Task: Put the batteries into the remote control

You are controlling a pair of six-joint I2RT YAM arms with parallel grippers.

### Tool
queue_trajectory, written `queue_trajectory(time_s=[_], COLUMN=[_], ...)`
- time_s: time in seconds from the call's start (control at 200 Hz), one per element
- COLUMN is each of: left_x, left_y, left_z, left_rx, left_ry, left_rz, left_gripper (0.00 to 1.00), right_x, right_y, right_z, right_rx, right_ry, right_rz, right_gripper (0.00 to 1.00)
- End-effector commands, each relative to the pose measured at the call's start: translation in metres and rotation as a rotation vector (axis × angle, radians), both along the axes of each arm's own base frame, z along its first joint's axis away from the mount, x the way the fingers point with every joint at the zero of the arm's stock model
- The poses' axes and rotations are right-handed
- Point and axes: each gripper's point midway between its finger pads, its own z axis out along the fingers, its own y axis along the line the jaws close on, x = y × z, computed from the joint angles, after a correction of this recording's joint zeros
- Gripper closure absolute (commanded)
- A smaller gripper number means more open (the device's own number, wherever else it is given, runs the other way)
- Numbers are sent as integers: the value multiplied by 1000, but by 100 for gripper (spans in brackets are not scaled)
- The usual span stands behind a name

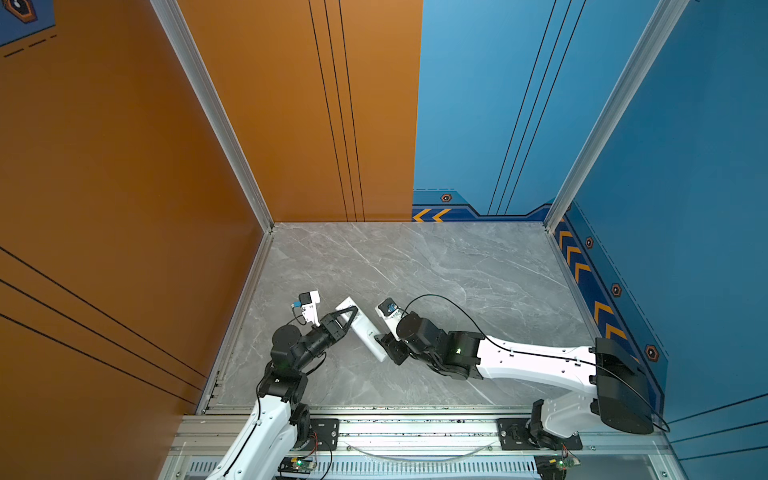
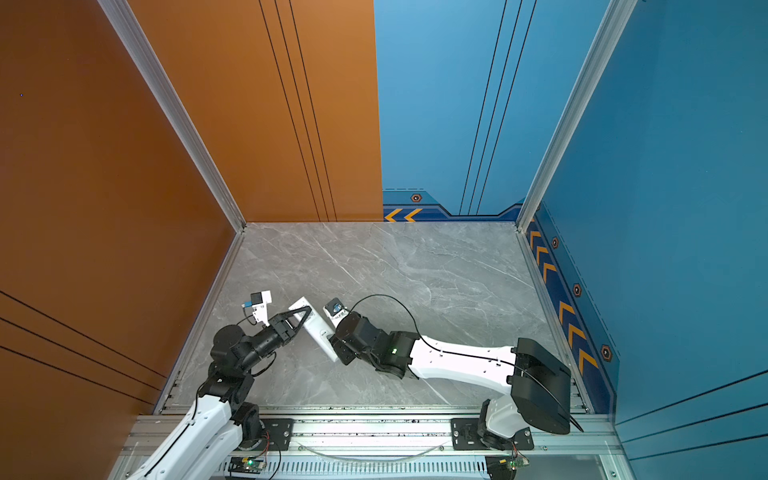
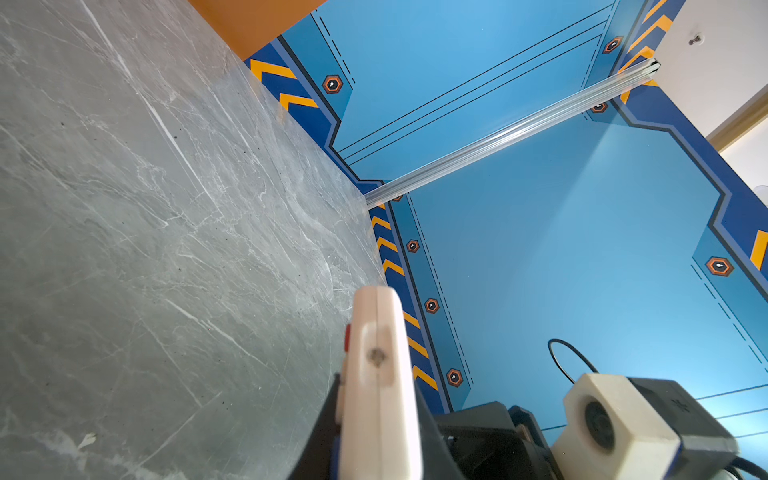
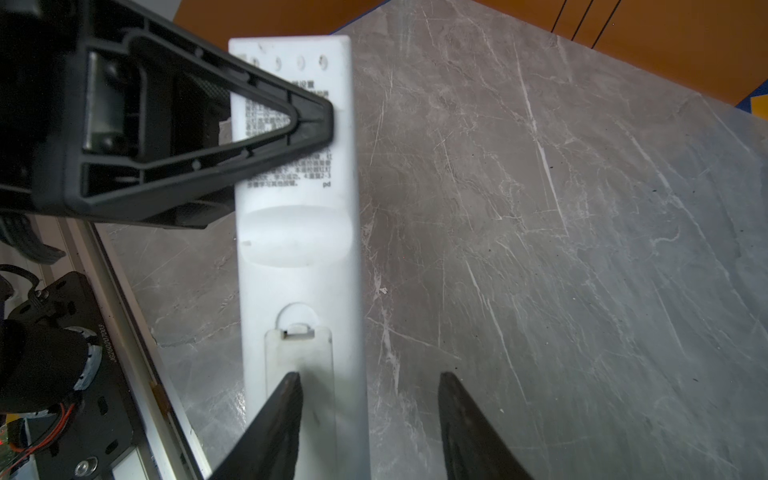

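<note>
The left gripper (image 1: 352, 311) squeezes the white remote control (image 1: 366, 330), back up. The right gripper (image 4: 368, 376) hangs over its other end, jaws apart.

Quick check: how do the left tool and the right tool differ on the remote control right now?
The left tool is shut on the remote control; the right tool is open and grips nothing.
The left tool clamps the printed end; the right tool sits at the battery cover end.
The left tool crosses the remote; the right tool has one fingertip over the cover and the other over the table.
Both are black and meet the remote's white back.
</note>
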Motion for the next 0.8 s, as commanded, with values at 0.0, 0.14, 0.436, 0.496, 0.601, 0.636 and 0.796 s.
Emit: queue_trajectory(time_s=[0.0, 0.14, 0.436, 0.496, 0.601, 0.636, 0.796], left_x=[-1, 0, 3, 3, 4, 4, 4], left_y=[0, 2, 8, 9, 11, 11, 11], left_z=[13, 10, 11, 13, 15, 13, 13], left_rx=[-10, 3, 4, 5, 11, 13, 9], left_ry=[-53, -43, -25, -22, -17, -10, -7], left_rz=[-7, 4, 48, 56, 68, 70, 69], left_gripper=[100, 100, 100, 100, 100, 100, 100], right_x=[0, -3, -11, -15, -23, -24, -24], right_y=[-3, -2, -3, 1, 8, 9, 11], right_z=[-7, 6, 14, 10, 3, 1, -9], right_rx=[-27, -14, 15, 13, -3, -11, -25], right_ry=[16, -2, -8, 9, 21, 21, 32], right_rz=[1, 29, 61, 88, 125, 126, 123], right_gripper=[48, 38, 22, 21, 21, 21, 20])
